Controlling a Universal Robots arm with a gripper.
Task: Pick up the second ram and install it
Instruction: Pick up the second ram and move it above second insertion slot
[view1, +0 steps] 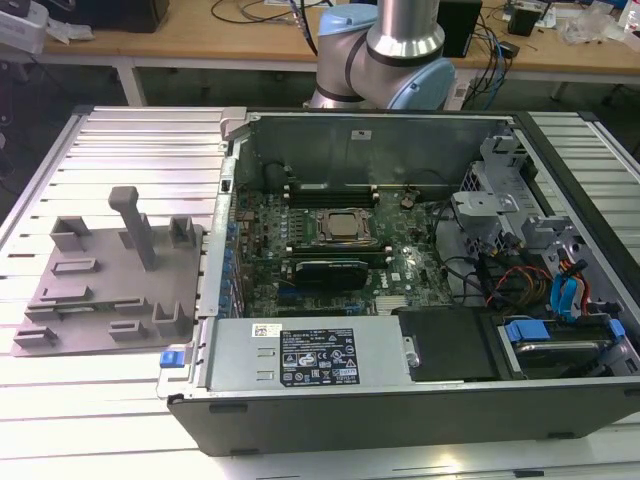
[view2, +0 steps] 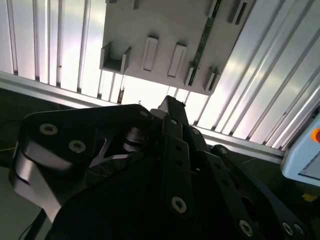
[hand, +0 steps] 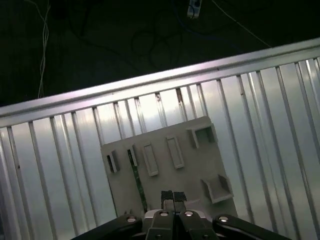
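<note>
The second ram (hand: 138, 181) is a thin green stick standing on its edge in a slot of the grey holder plate (hand: 165, 172). It also appears in the second wrist view (view2: 203, 40), running along the plate's edge between small brackets. My gripper (hand: 173, 196) hangs well above the plate, apart from the ram and a little to one side of it. Its two fingertips are pressed together with nothing between them. The gripper's black linkage (view2: 175, 165) covers the near part of the second wrist view.
The holder plate (view1: 110, 290) lies on a ribbed aluminium table at the exterior view's left. It carries several brackets and a tall post (view1: 135, 225). To its right stands the open computer case (view1: 400, 380), with motherboard, CPU socket (view1: 345, 227), cables and drive bays.
</note>
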